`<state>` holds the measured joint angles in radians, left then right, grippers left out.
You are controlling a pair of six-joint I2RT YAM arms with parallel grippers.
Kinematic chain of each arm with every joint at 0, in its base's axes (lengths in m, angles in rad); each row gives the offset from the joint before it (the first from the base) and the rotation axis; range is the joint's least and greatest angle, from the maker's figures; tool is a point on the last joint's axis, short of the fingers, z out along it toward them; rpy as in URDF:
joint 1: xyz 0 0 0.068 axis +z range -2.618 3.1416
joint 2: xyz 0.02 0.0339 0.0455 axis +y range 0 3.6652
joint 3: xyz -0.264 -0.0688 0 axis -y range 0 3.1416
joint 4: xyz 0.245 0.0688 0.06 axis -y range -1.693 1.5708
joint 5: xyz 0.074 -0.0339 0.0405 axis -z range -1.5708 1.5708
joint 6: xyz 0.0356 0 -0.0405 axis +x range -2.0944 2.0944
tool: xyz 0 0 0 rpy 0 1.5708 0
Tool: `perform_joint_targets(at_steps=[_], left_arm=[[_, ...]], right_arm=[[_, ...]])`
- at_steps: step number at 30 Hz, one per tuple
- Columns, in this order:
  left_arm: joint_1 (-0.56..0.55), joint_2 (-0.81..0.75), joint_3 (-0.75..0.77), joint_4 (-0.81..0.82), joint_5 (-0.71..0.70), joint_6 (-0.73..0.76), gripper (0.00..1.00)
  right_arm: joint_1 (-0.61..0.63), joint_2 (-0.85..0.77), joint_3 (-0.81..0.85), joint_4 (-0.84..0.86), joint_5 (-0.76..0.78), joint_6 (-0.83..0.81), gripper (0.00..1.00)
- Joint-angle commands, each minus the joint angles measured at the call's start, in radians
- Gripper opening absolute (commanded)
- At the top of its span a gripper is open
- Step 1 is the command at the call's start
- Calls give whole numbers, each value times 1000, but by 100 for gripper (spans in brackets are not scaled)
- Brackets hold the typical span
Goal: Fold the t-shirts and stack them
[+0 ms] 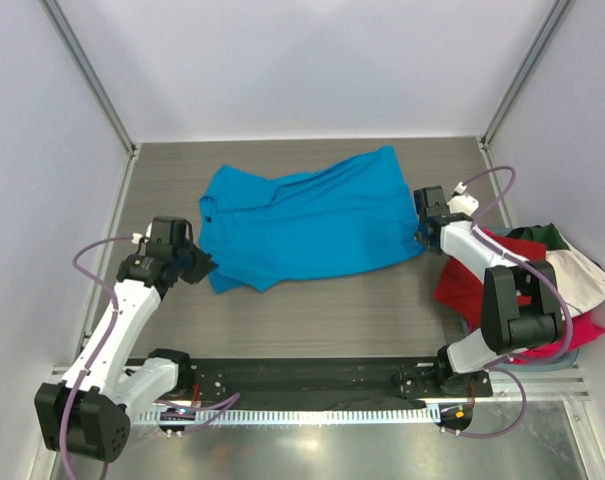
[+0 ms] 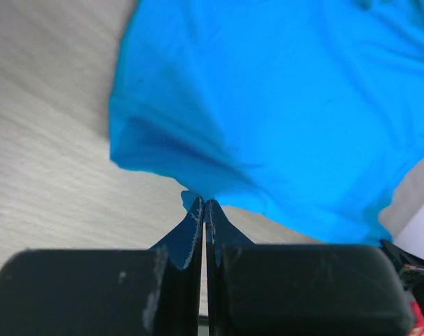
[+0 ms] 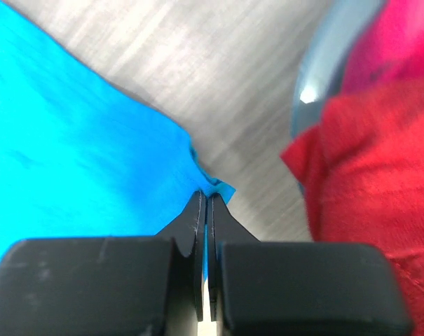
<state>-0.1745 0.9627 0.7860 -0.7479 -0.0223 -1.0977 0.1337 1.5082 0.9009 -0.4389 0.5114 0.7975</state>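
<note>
A bright blue t-shirt [image 1: 312,222] lies rumpled across the middle of the table. My left gripper [image 1: 204,266] is shut on the shirt's near left edge; in the left wrist view the cloth [image 2: 282,105] rises from the closed fingertips [image 2: 195,212]. My right gripper [image 1: 422,238] is shut on the shirt's near right corner; the right wrist view shows the blue cloth [image 3: 78,161] pinched between the fingertips [image 3: 197,204]. A pile of shirts sits at the right: red [image 1: 462,282], magenta-pink [image 1: 572,335], dark green [image 1: 544,236] and white [image 1: 582,275]. The red shirt [image 3: 380,161] is just right of my right gripper.
The pile rests in a grey tray whose rim [image 3: 317,63] shows in the right wrist view. Metal frame posts [image 1: 92,80] and white walls enclose the table. A black base rail [image 1: 302,378] runs along the near edge.
</note>
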Motion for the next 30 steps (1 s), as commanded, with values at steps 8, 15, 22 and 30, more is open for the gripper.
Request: perform_joint_targets(at_steps=[8,15,22,30], left_arm=[[1,181,197,114,-120,-2,0],[1,330,317,148,-169,19,0],[3,418,383,200,-243,24,0],[12,521,476,179,-280,24,0]], right_arm=[[-2,165,251,-12,-50,-34,1],[-5,285,423,-46,-31,-58,1],[-20,375,524,-75,-28,-44,1],[-37,457,601,-80,-48,-41,1]])
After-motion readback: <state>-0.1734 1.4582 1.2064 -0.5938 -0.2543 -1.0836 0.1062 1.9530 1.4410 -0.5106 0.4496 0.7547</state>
